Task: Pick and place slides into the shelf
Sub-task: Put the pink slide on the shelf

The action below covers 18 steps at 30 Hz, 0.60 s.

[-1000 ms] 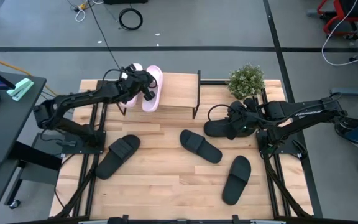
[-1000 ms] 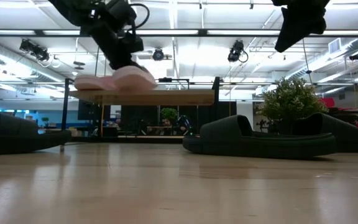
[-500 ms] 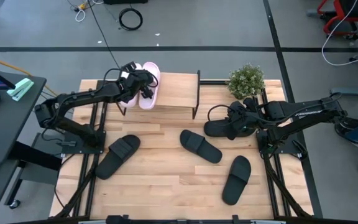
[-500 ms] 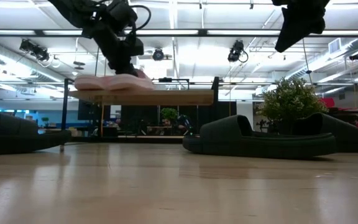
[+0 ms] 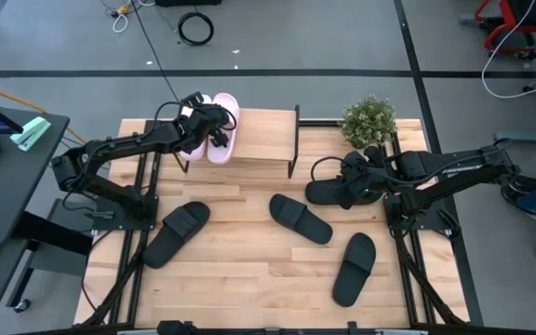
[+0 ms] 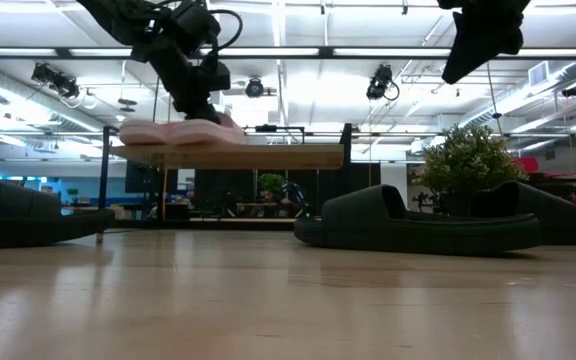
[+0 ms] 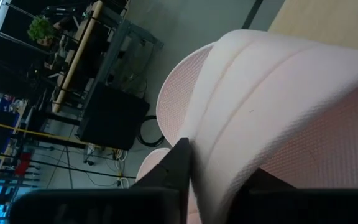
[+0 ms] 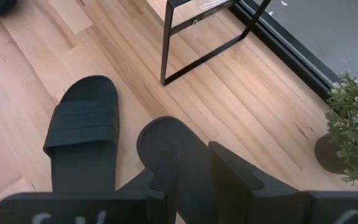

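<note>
1. High view: left tool [image 5: 214, 126] upper left of centre, over the pink slides [image 5: 223, 140] lying on the shelf [image 5: 263, 140]. Right tool [image 5: 356, 183] at right in the air above a black slide [image 5: 328, 192] beside the plant [image 5: 369, 119]; three more black slides lie on the surface [image 5: 249, 270].
2. Low view: pink pair flat on the shelf's top board, upper left.
3. Left wrist view: fingers straddle the pink strap [image 7: 278, 93]; can't tell whether they pinch it or are slack. Advice: spread fully, lift straight up, don't drag the slide off the edge.
4. Right wrist view: fingers [image 8: 229, 171] in the air above the black slide; it's not gripped.
</note>
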{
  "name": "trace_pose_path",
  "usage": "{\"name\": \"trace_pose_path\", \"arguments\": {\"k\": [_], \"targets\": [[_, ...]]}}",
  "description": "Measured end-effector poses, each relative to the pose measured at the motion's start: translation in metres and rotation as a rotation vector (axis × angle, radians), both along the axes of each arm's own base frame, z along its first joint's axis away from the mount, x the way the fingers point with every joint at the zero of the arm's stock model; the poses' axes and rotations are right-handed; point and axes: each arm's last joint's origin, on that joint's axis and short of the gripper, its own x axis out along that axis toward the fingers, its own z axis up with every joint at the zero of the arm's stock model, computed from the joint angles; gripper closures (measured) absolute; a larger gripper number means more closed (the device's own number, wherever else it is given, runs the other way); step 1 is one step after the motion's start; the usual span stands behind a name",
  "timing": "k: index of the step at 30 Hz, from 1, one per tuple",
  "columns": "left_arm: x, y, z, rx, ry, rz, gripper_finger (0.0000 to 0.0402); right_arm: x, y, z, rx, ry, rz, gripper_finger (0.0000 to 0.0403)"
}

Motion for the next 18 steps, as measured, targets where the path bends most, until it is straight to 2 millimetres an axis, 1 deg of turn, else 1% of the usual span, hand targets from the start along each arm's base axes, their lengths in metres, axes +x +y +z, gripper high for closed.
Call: {"name": "trace_pose_path", "arguments": {"k": [6, 11, 18], "targets": [[0.001, -0.002, -0.001, 0.000, 0.006, -0.007, 0.0291, 0.002, 0.000, 0.001, 0.002, -0.024, 0.001, 0.0313], [0.006, -0.010, -0.001, 0.002, 0.007, -0.038, 0.0258, 0.003, 0.000, 0.001, 0.003, -0.031, 0.002, 0.0313], [0.011, -0.018, 0.004, 0.019, 0.000, -0.034, 0.0224, 0.003, 0.000, 0.002, 0.005, -0.042, 0.002, 0.0313]]}}
